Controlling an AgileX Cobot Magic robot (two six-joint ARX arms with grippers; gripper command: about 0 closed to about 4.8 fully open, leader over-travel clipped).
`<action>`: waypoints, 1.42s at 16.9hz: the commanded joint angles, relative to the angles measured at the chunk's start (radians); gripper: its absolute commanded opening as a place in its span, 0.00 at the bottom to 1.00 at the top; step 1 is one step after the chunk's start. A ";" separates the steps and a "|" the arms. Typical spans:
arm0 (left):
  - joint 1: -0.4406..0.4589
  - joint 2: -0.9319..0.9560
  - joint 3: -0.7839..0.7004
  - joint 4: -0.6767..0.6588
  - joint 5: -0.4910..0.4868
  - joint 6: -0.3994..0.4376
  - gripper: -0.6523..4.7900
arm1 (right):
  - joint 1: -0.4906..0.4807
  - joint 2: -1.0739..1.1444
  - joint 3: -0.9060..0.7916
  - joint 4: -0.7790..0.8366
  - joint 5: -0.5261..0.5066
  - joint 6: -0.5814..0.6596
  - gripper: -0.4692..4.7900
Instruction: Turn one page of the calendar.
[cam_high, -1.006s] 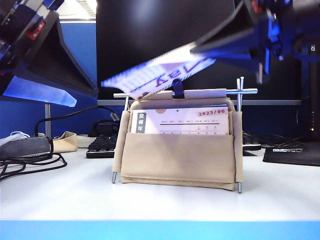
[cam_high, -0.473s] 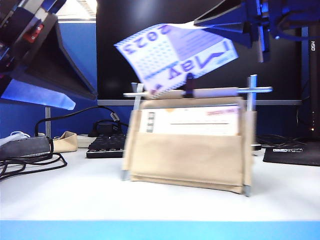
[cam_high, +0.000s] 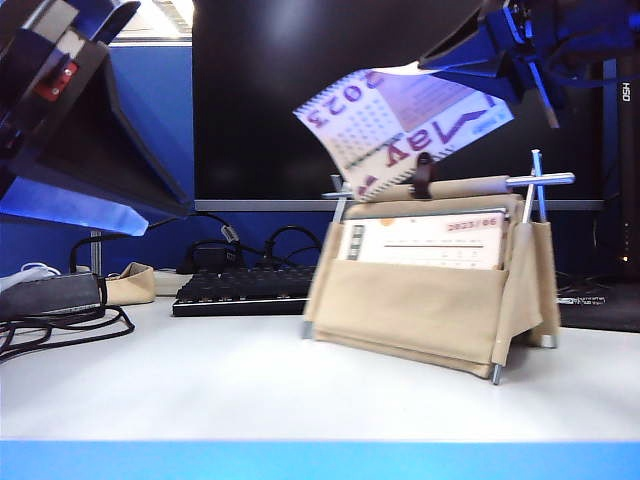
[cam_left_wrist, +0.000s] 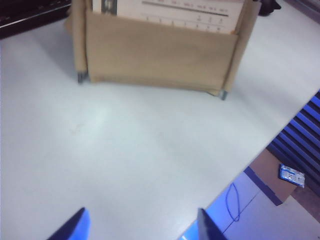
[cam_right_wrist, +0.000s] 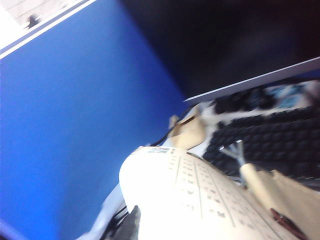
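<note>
The calendar (cam_high: 425, 295), a beige fabric stand on silver rods, sits on the white table, turned askew; its front sheet reads "2023/06". The page (cam_high: 400, 125) is lifted above the top rod and curls upward, its print upside down. My right gripper (cam_high: 470, 52) is shut on the page's upper right edge. In the right wrist view the white page (cam_right_wrist: 200, 200) fills the foreground over one dark finger (cam_right_wrist: 132, 224). My left gripper (cam_high: 150, 195) hangs open and empty at the upper left, well away from the calendar (cam_left_wrist: 160, 55); its fingertips (cam_left_wrist: 75, 227) stand wide apart over bare table.
A black monitor (cam_high: 330, 90) stands behind the calendar, with a black keyboard (cam_high: 240, 290) below it. Cables and a power brick (cam_high: 50, 295) lie at the left beside a beige pouch (cam_high: 130, 283). The table's blue front edge (cam_high: 320, 460) runs along the bottom.
The page has been raised and swung up to the right by my right gripper. The calendar stand has slid right and turned askew. The left gripper has kept still.
</note>
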 joint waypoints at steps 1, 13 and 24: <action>0.000 -0.001 0.002 0.026 0.006 0.007 0.64 | 0.000 -0.005 0.002 0.111 0.039 -0.001 0.08; 0.000 -0.001 0.002 0.026 0.011 0.007 0.64 | -0.002 -0.006 -0.112 0.192 0.213 -0.005 0.08; 0.000 -0.001 -0.008 0.030 0.024 0.007 0.64 | -0.003 -0.006 -0.114 0.179 0.687 -0.005 0.45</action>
